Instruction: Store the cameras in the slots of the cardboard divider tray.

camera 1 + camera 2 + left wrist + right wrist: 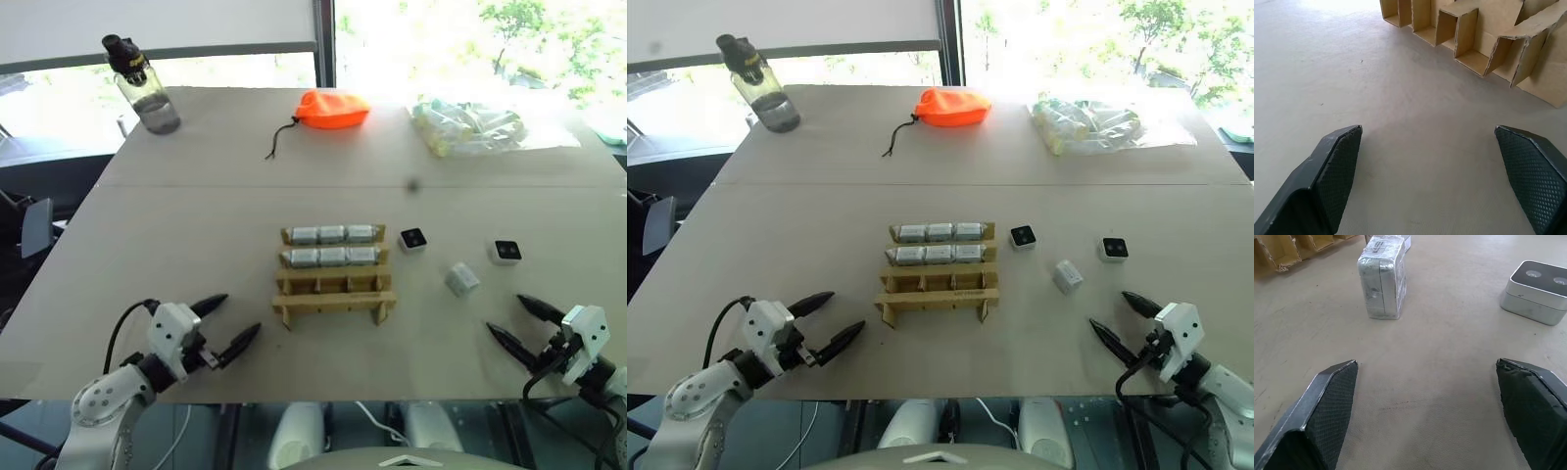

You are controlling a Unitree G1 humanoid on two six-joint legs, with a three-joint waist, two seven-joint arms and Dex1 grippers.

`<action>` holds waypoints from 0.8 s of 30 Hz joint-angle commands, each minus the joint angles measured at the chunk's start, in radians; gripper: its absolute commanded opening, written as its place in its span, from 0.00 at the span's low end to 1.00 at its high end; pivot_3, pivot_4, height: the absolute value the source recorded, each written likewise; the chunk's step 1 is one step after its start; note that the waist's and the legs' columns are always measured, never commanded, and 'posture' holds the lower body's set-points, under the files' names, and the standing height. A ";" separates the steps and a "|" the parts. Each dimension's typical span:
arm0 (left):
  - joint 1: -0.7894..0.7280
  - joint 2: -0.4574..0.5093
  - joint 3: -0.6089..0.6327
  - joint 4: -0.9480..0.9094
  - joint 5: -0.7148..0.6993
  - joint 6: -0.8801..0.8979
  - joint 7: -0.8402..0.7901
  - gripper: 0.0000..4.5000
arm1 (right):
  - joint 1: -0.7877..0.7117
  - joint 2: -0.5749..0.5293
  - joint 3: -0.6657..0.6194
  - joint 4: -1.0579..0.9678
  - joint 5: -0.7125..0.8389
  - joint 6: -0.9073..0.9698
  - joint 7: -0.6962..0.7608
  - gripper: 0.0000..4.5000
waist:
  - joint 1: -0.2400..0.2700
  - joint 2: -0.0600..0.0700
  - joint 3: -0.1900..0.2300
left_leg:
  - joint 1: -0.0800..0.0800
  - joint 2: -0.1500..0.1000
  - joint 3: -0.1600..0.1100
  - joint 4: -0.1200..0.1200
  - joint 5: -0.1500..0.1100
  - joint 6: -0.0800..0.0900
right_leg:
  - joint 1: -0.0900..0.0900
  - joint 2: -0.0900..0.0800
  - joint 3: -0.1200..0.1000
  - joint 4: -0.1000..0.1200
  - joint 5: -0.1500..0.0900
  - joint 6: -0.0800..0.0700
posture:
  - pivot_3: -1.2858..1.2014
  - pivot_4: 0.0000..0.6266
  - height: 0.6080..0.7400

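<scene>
Head view: we saw cardboard divider tray (335, 273) at bench (196, 225) centre, 2 far rows filled, 2 near rows empty; 3 loose cameras (461, 279) to its right, likely awaiting pickup.

Left wrist: left pincer (1427, 181) released, facing empty slots.

Right wrist: right pincer (1430, 413) released, facing silver-white camera on its side.

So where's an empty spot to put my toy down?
Bare table left of the tray, and between the tray and the orange pouch. Right of the tray is crowded: three loose cameras.
</scene>
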 commanded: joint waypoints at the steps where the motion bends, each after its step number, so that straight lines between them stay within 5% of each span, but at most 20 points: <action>1: 0.014 0.021 0.014 -0.004 -0.012 0.013 -0.018 1.00 | -0.002 -0.008 -0.010 -0.025 0.008 -0.006 0.007 0.99 | 0.000 0.000 0.000 | 0.000 0.000 0.000 0.000 0.000 0.000 | 0.000 0.000 0.000 0.000 0.000 0.000 | 0.52 0.24 1.00; 7: -0.013 0.070 0.053 0.037 -0.069 0.010 -0.101 1.00 | -0.005 -0.008 -0.005 -0.025 0.005 -0.007 0.009 0.99 | 0.000 0.000 0.000 | 0.000 0.000 0.000 0.000 0.000 0.000 | 0.000 0.000 0.000 0.000 0.000 0.000 | 0.52 0.24 1.00; 11: -0.029 0.193 0.124 -0.037 -0.225 0.053 -0.303 1.00 | -0.002 -0.020 -0.014 -0.033 0.008 -0.006 0.014 0.99 | 0.000 -0.004 0.002 | 0.000 0.001 0.000 0.000 0.000 0.000 | 0.000 0.001 0.000 0.001 0.000 0.000 | 0.52 0.24 1.00; 24: -0.300 0.516 0.201 -0.253 -0.459 0.369 -0.449 1.00 | -0.017 0.025 0.027 -0.102 -0.007 0.011 -0.049 0.99 | -0.003 -0.002 0.005 | 0.000 0.000 0.002 0.001 0.003 -0.005 | 0.000 0.002 0.000 0.001 0.000 0.001 | 0.52 0.24 1.00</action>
